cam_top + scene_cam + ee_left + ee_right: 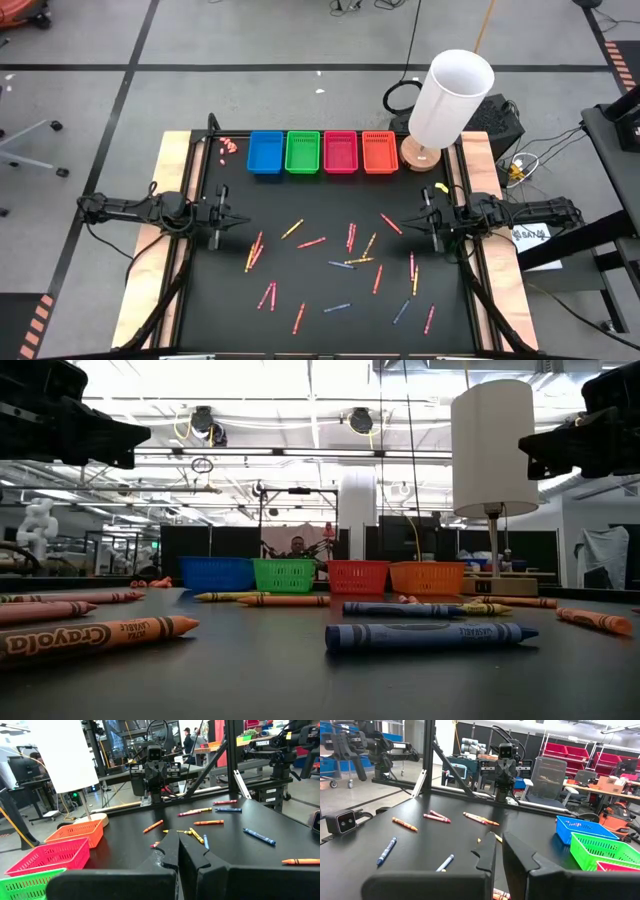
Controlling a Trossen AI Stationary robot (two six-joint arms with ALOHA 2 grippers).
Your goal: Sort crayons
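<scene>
The left gripper (243, 217) hovers above the left edge of the black table (230, 300), its fingers (170, 851) pressed together and holding nothing. The right gripper (405, 222) hangs over the opposite edge facing it, its fingers (520, 860) nearly together with only a narrow slit between them, also empty.

The crayons (340, 265) lie scattered loose on the mat between the two grippers and on the near side of them. A yellow crayon (291, 229) and a red crayon (311, 242) lie ahead of the left gripper's tips, and a pair of orange and red ones (254, 251) lies just beside and nearer than it. A red crayon (390, 223) lies just in front of the right gripper, almost under its tips. Blue crayons (337, 307) lie farther toward the near edge.

Beyond both grippers, along the far edge, stand four baskets in a row: blue basket (265, 152), green basket (302, 152), pink basket (340, 152) and orange basket (378, 152). A white lamp (450, 98) stands beside the orange one, far of the right gripper. A cluster of pinkish bits (229, 146) lies far of the left gripper.
</scene>
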